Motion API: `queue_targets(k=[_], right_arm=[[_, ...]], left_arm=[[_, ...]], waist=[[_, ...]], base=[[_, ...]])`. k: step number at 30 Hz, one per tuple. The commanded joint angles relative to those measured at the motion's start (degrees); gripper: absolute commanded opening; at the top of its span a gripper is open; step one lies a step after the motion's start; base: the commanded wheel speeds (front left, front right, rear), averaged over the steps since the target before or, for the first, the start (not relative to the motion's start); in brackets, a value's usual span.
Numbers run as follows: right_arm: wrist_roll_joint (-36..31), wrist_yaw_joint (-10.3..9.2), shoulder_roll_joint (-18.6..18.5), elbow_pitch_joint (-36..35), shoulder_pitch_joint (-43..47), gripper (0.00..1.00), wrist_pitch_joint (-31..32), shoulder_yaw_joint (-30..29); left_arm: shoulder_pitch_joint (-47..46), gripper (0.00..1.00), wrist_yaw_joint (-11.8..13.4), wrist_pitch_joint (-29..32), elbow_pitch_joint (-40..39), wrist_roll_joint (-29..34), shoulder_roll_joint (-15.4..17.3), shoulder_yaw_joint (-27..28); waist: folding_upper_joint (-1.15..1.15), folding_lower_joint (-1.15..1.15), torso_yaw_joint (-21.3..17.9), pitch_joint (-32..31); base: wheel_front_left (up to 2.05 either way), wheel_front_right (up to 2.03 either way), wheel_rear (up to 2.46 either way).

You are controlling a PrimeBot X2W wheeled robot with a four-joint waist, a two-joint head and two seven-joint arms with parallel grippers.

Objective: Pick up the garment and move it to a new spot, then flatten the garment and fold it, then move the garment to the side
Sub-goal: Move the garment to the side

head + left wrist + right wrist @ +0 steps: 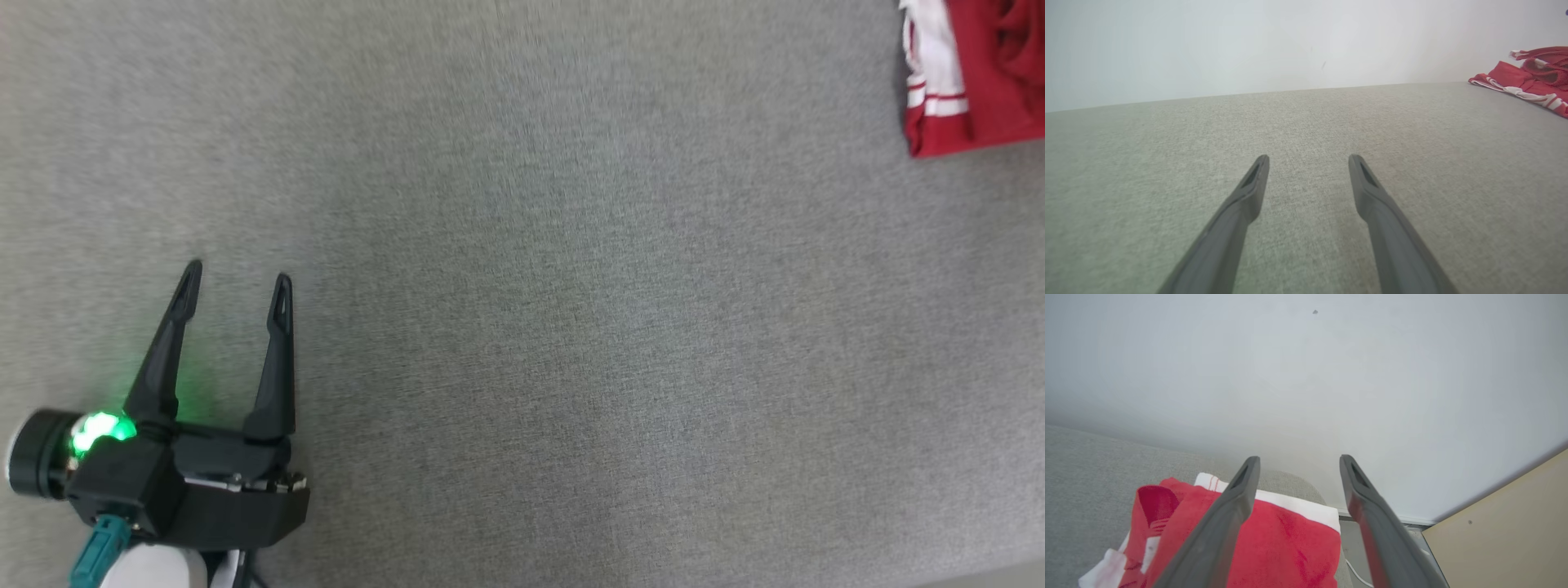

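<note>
The garment [971, 77] is red with white trim and stripes, lying folded at the far right corner of the grey fabric surface [522, 327]. The left wrist view shows the garment [1531, 81] at its far right, well away from that arm. My left gripper [237, 282] rests open at the lower left of the surface, nothing between its fingers [1249, 192]. In the right wrist view my right gripper [1298, 461] hangs open just above the garment [1286, 543], its fingers [1237, 498] apart and holding nothing.
A pale wall [1306, 375] rises behind the surface. Past the surface's right end lies a grey floor [1506, 526] with a white cable [1357, 573] near the skirting. The surface's near edge shows at the lower right corner [1004, 572].
</note>
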Motion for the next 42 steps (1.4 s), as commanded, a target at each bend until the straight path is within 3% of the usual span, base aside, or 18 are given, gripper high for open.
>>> queue_targets(k=[1,8,22,32,42], right_arm=[[0.46,-0.13,0.97,-1.03,1.61,1.00,-0.89,-0.32],[1.33,-0.13,5.61,-10.17,8.10,1.00,-1.83,-2.03],[-0.90,-0.13,13.25,-32.55,37.36,1.00,-1.79,-13.85],[-0.59,-0.13,18.72,-42.38,56.69,1.00,-1.79,-20.96],[-1.69,-0.13,24.05,-47.58,70.40,1.00,-1.58,-25.71]], left_arm=[[1.18,1.00,0.24,-0.16,0.45,-0.31,-0.48,0.48],[4.66,1.00,0.30,-0.16,2.27,-0.75,-1.96,2.69],[10.83,1.00,0.20,-0.16,4.50,-0.97,-3.77,4.88],[13.17,1.00,0.14,-0.16,6.34,-1.11,-4.61,5.31],[15.52,1.00,0.13,-0.16,6.64,-0.70,-5.19,6.09]], waist=[[0.00,0.00,1.58,-4.44],[0.00,0.00,3.20,-11.81],[0.00,0.00,6.89,-23.67],[0.00,0.00,8.19,-28.45],[0.00,0.00,8.58,-30.88]], base=[[0.00,0.00,0.00],[0.00,0.00,0.00],[0.00,0.00,0.00],[0.00,0.00,0.00],[0.00,0.00,0.00]])
